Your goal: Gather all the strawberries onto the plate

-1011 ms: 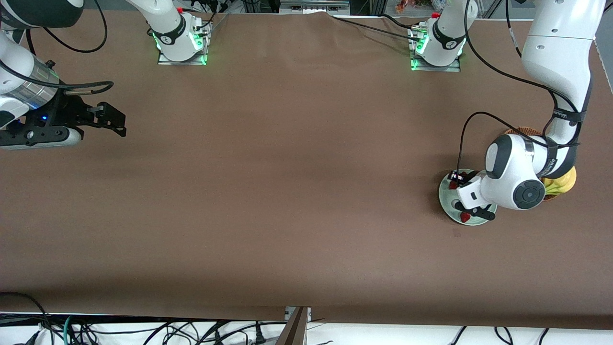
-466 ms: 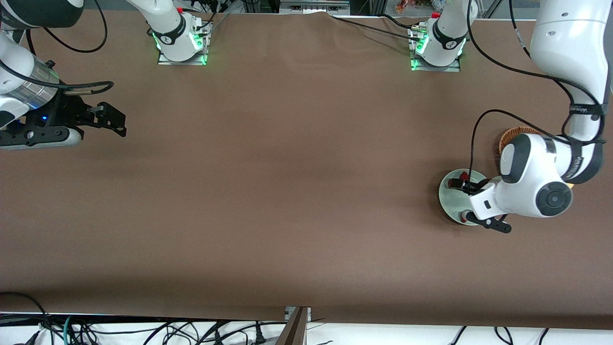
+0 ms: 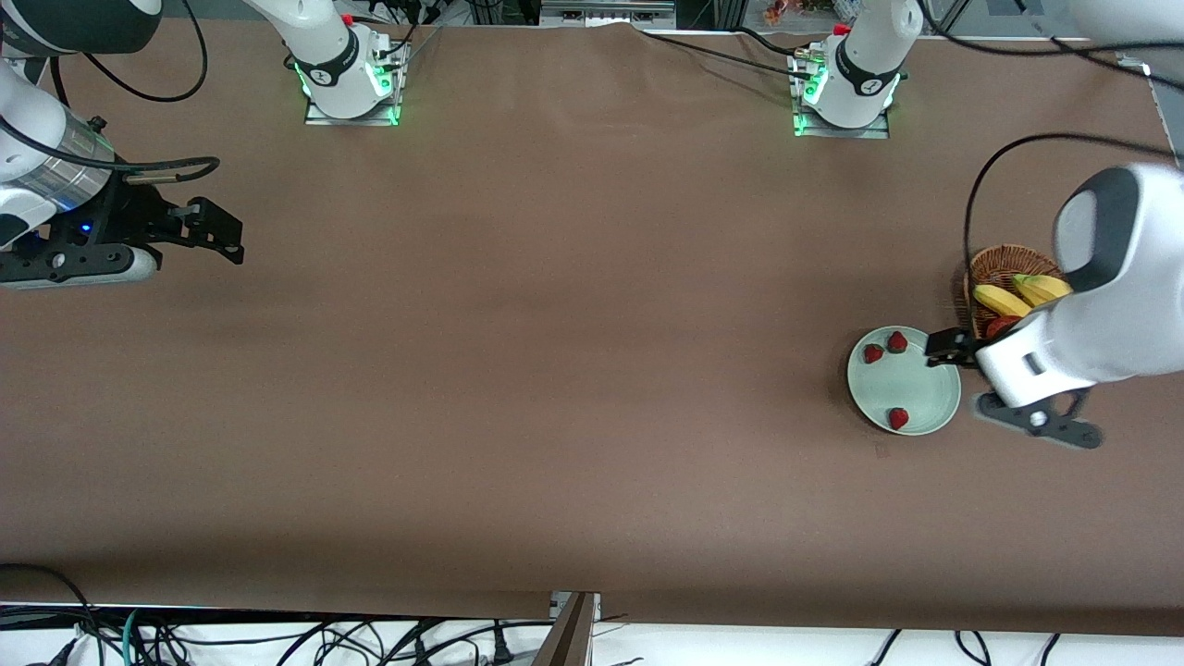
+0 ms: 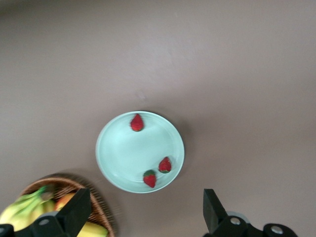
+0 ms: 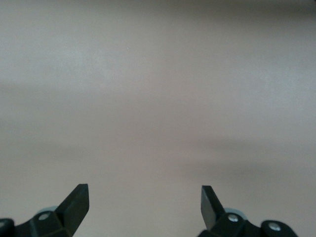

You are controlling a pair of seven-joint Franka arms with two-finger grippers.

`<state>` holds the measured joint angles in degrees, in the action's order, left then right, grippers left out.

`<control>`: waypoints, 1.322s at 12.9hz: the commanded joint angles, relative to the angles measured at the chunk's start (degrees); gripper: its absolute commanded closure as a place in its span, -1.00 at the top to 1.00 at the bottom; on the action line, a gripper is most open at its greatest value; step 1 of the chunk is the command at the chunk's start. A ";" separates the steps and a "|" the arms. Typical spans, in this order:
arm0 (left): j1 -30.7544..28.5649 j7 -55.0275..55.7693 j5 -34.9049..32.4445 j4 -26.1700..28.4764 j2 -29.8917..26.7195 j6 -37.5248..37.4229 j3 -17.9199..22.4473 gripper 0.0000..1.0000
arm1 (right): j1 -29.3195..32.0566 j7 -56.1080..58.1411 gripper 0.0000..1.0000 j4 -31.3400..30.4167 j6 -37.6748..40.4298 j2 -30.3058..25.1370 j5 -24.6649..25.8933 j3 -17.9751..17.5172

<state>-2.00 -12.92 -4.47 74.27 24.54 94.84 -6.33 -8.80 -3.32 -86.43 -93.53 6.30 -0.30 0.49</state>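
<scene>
Three strawberries (image 3: 873, 353) (image 3: 897, 342) (image 3: 898, 418) lie on the pale mint-green plate (image 3: 911, 384) near the left arm's end of the table. In the left wrist view the same plate (image 4: 123, 153) carries the berries (image 4: 137, 122) (image 4: 165, 164) (image 4: 149, 178). My left gripper (image 3: 960, 381) hangs open and empty in the air, over the gap between plate and basket. Its black fingers (image 4: 79, 210) frame the left gripper (image 4: 146, 205) with nothing between them. My right gripper (image 3: 227, 236) waits open at the right arm's end, and the right wrist view shows the right gripper (image 5: 144, 195) over bare table.
A brown wicker basket (image 3: 1008, 259) with bananas (image 3: 1013, 298) and a red fruit (image 3: 999, 326) stands beside the plate, toward the left arm's end. The left wrist view shows the basket (image 4: 101, 210) close to one finger. Brown cloth covers the table.
My left gripper has opened, risen off the plate and drawn back toward the left arm's end, uncovering the plate and basket. The right arm has not moved.
</scene>
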 commanded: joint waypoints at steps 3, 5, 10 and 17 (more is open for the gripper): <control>-0.72 10.94 -0.19 14.45 -17.64 -0.53 0.18 1.00 | 0.01 0.25 1.00 1.00 0.72 0.20 0.30 -0.14; -0.21 13.62 -0.19 22.47 -24.78 -0.44 0.09 1.00 | 0.01 0.25 1.00 1.00 0.72 0.20 0.30 -0.14; -0.64 15.80 1.29 22.15 -23.13 -0.97 0.01 1.00 | 0.01 0.33 1.00 1.00 0.81 0.20 0.30 -0.14; -0.73 17.22 5.09 21.01 -22.43 -2.19 -0.26 1.00 | 0.10 0.51 1.00 0.91 0.89 0.20 0.65 -0.14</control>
<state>-2.38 3.93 -0.38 96.16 1.85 93.37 -6.15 -8.80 -3.32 -86.33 -93.45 6.35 -0.30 0.49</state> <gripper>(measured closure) 0.000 0.000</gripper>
